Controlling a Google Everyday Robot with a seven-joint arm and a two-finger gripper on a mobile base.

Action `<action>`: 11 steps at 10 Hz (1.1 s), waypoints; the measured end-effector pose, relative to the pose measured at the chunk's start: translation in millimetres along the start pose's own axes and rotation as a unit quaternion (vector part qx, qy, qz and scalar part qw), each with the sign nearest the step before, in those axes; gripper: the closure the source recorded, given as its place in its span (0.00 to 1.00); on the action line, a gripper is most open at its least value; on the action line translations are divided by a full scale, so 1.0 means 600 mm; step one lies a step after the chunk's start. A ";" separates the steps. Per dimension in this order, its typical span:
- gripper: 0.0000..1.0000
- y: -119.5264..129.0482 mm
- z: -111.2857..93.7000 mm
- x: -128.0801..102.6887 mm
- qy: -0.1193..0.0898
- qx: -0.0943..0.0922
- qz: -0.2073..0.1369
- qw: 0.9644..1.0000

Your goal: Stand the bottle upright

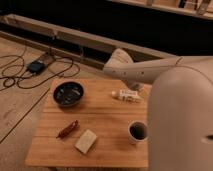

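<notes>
The bottle [127,95] is small, slim and white with dark print. It lies on its side on the far right part of the wooden table [107,112], with its length running left to right. My gripper [132,86] hangs from the pale arm just above and behind the bottle, close to it. I cannot tell whether it touches the bottle. The arm's large near section [182,120] covers the table's right edge.
A dark bowl [68,94] stands at the table's far left. A reddish-brown elongated object [67,128] and a pale block [86,141] lie at the front. A white mug with a dark inside [137,131] stands at the front right. Cables and a black box [36,66] lie on the floor to the left.
</notes>
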 end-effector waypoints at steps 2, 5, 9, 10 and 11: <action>0.20 -0.054 0.019 -0.022 -0.003 0.014 0.005 1.000; 0.20 -0.120 0.046 -0.060 -0.015 0.038 0.020 0.999; 0.20 -0.161 0.080 -0.088 -0.001 0.036 0.050 0.998; 0.20 -0.164 0.087 -0.100 0.007 0.028 0.052 0.998; 0.20 -0.169 0.091 -0.114 0.012 0.023 0.050 0.998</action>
